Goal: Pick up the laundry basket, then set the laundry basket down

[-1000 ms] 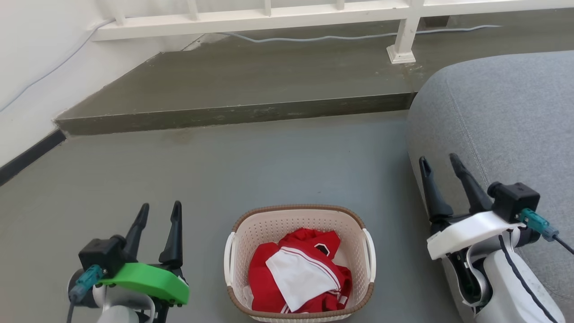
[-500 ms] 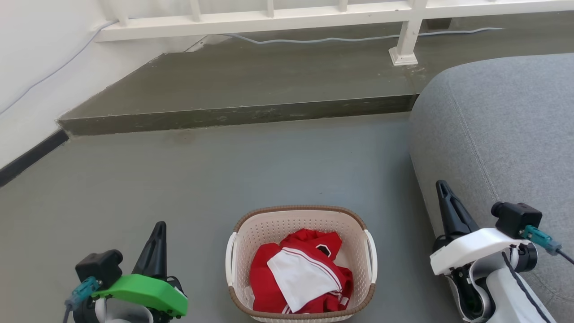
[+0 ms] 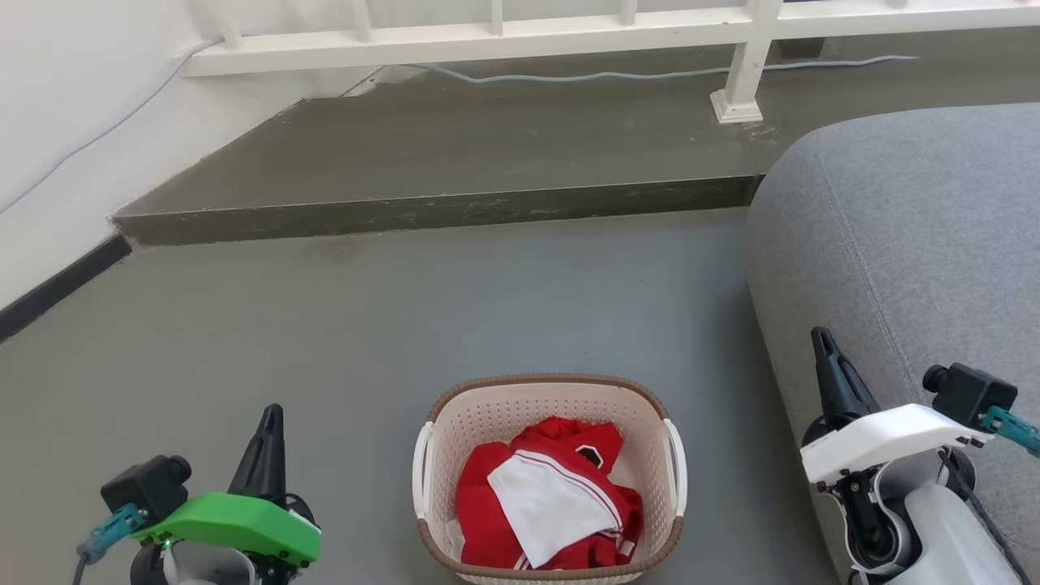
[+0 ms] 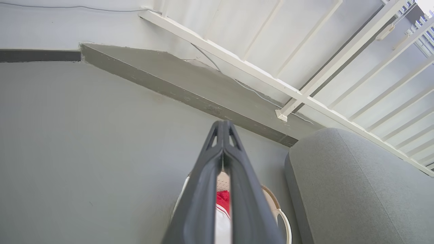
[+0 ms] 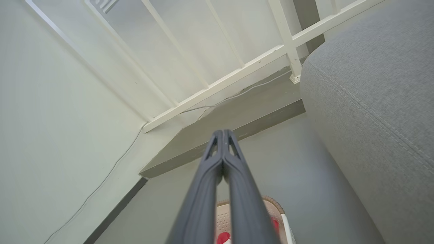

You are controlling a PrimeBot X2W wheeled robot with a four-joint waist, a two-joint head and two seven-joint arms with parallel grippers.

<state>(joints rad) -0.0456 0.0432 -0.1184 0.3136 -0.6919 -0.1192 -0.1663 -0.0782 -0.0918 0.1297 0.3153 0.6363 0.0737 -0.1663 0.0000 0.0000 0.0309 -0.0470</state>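
The laundry basket [image 3: 532,379], with red and white clothes [image 3: 544,504] inside, sits on the grey floor [image 3: 406,325] near the sofa [image 3: 910,236], well apart from the raised step [image 3: 487,154] under the white railing [image 3: 487,32]. The left gripper [image 3: 269,412] and right gripper [image 3: 821,335] flank it, fingers pressed together, holding nothing.

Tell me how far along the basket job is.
Done: nothing I can confirm; the basket sits on the floor with clothes inside. In hand: nothing; the left claw and right claw are both shut and empty, flanking it without touching. Likely left: open, grip the handles, lift, set down.
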